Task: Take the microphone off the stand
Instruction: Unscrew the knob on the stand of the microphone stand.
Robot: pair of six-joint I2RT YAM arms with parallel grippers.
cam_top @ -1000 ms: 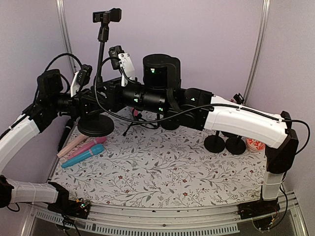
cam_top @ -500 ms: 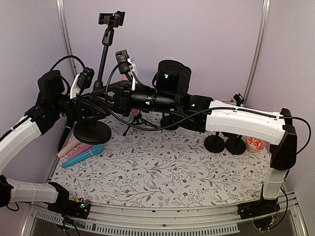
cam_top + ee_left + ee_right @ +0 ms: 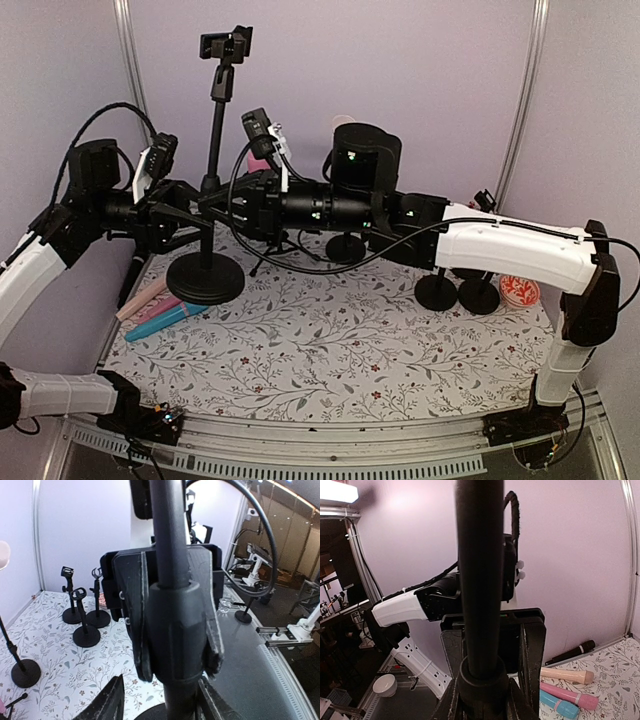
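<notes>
No readable text in any view.
Stand [image 3: 205,278] and tablecloth [image 3: 350,340] show no lettering; red-white disc [image 3: 518,292] markings too small to tell.

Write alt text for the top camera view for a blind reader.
Two robot arms meet at a tall black stand on the left of a floral table: the right gripper is clamped on its pole, the left gripper open around it. Coloured microphones lie beside its base; smaller stands sit at right.

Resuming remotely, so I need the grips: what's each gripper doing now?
Left gripper: open, fingers straddling the black microphone stand pole.
Right gripper: shut on that pole.
</notes>
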